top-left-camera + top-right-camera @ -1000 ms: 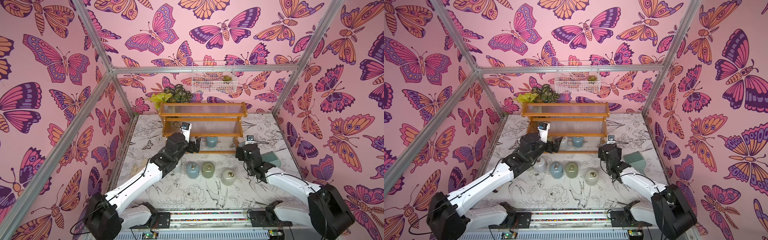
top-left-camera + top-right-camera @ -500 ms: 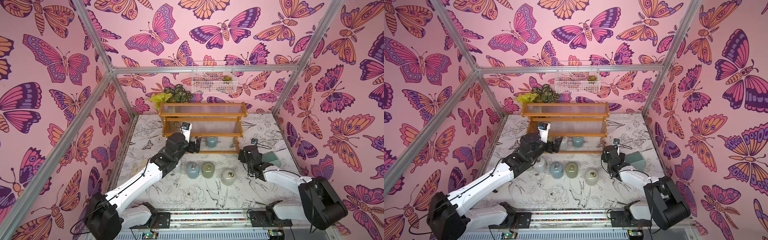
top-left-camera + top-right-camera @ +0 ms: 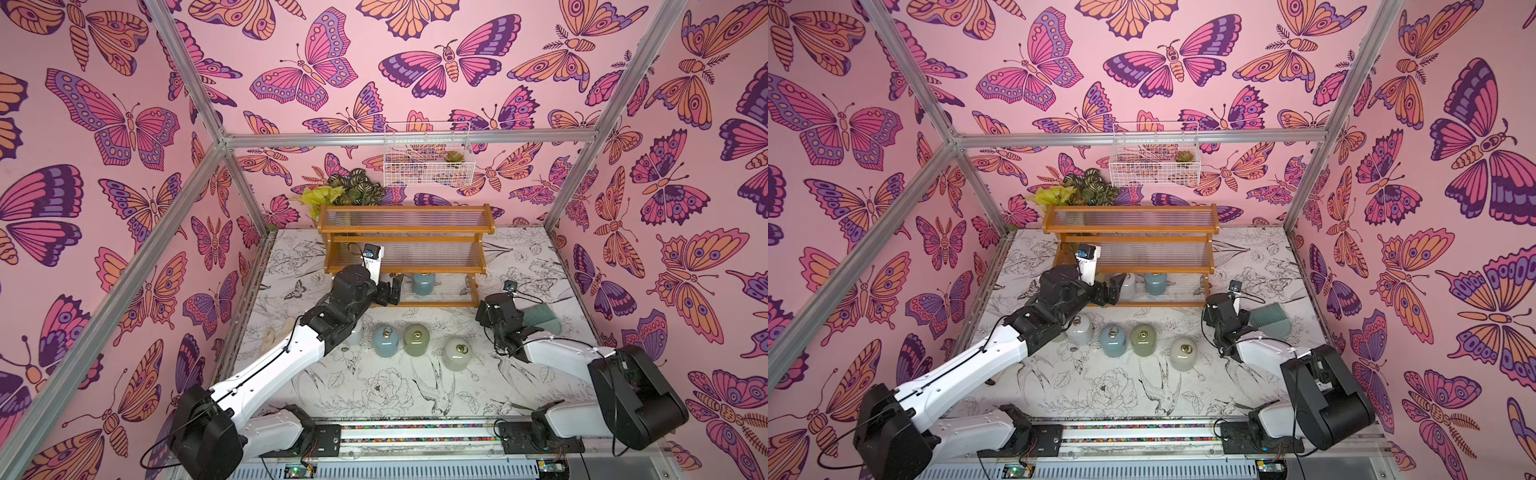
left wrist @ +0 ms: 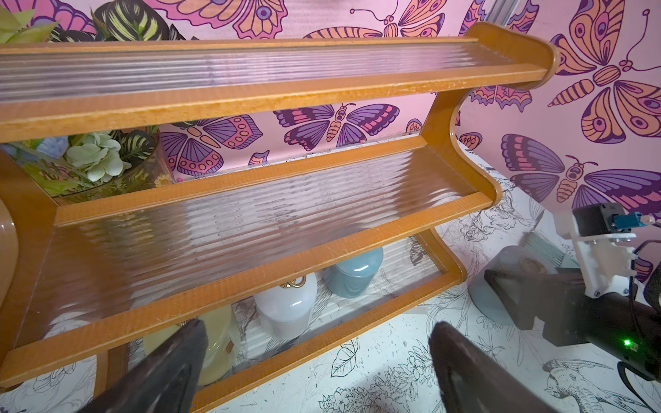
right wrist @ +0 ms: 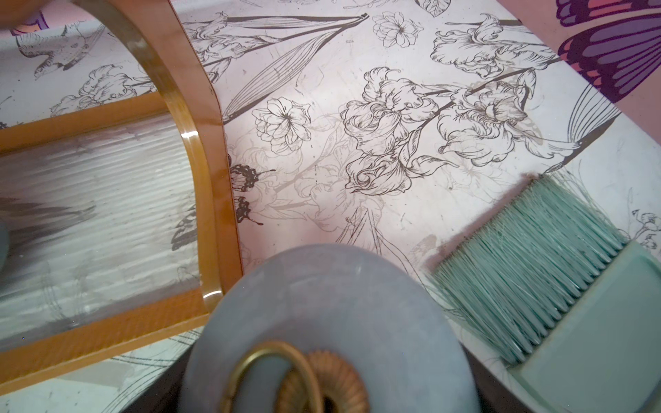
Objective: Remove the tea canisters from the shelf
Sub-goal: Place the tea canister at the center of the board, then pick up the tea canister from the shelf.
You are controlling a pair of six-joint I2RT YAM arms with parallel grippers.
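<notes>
Left arm (image 3: 286,357): smooth white shell between black joint housings; 1 thin black cable along it, looping loose beside the base rail (image 3: 415,434).
Right arm (image 3: 561,356): same white shell; bulky rounded black housing nearest the base rail.
Base rail: silver metal, strip of multicoloured dots; 2 black mounting plates with small screws.
Left wrist camera (image 3: 371,254): white bracket, dark body, blue connector; far from the base rail.
Right wrist camera (image 4: 601,220): white bracket with screws, black body, blue plug; 1 green light on the black housing beside it.
Left gripper (image 4: 318,323): 2 black tapered fingers.
</notes>
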